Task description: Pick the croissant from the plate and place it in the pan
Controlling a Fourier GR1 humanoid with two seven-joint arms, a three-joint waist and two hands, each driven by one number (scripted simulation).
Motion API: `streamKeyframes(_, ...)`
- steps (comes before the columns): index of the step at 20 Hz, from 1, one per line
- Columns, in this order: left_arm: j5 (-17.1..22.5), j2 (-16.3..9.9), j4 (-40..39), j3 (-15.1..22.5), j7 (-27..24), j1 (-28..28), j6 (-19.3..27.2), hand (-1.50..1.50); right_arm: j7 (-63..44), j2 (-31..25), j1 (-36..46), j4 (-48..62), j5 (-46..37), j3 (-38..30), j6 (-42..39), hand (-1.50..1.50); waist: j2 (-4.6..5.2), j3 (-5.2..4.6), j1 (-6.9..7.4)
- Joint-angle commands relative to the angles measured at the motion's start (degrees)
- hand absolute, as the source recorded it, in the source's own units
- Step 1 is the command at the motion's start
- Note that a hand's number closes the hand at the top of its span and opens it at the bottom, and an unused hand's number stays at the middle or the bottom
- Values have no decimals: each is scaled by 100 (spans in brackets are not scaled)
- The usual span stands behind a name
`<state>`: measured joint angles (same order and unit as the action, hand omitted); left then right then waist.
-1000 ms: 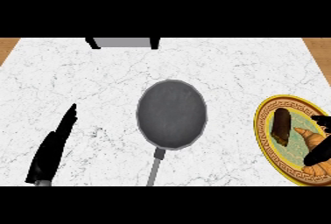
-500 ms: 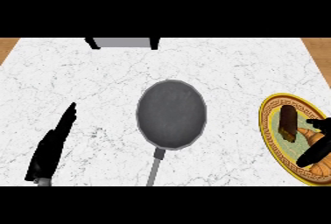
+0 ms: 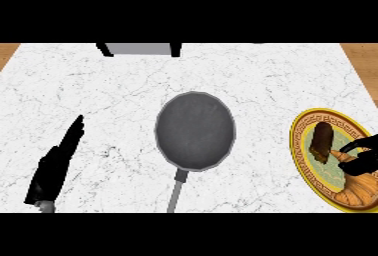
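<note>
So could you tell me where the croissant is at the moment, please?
In the head view the croissant lies on the gold-rimmed plate at the counter's right edge, right of the pan, with the right hand curled against its far end.
</note>
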<state>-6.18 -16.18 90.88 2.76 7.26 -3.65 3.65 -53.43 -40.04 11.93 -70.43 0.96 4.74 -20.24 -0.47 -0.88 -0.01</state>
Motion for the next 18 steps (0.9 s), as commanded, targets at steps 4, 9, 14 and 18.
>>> streamKeyframes(4,-181,235,-57,119,-296,-360,143,0,351,444,-649,-1265,-757,744,270,150,3,82,-63)
streamKeyframes(9,-63,28,103,-133,48,-186,52,0,664,-15,-1223,-2808,-1723,1411,392,150,-15,82,-147)
streamKeyframes(14,20,0,151,-183,231,-35,-49,0,399,-294,-1267,-3789,-2909,1275,1316,150,-11,83,-152)
streamKeyframes(18,2,-55,113,-166,30,-168,-127,0,897,-528,-821,-4409,-3832,1161,1922,150,-22,84,-100)
